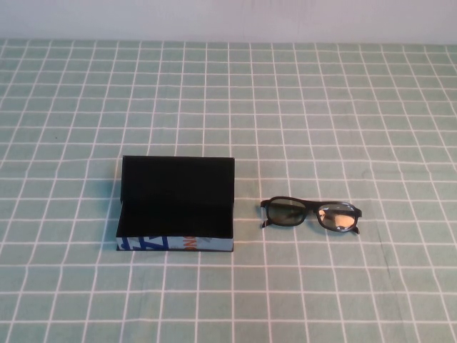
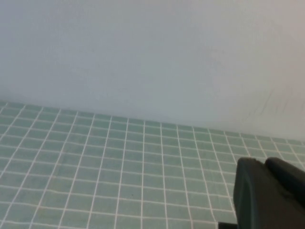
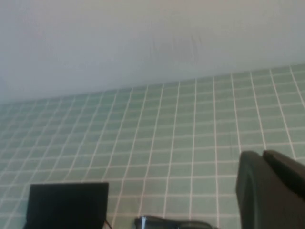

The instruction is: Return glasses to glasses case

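Observation:
The glasses case (image 1: 177, 204) lies open left of centre, with its black flap lid raised at the back and its light printed front side facing me. The black-framed glasses (image 1: 311, 214) lie on the cloth to its right, a short gap away, with the lenses facing me. Neither arm shows in the high view. My left gripper (image 2: 264, 162) is shut and empty, held above bare cloth, with just the case's black edge in its view. My right gripper (image 3: 262, 153) is shut and empty; its view shows the case (image 3: 66, 202) and the glasses (image 3: 171, 223) ahead of it.
A green cloth with a white grid (image 1: 321, 107) covers the table. A pale wall (image 1: 228, 18) runs along the far edge.

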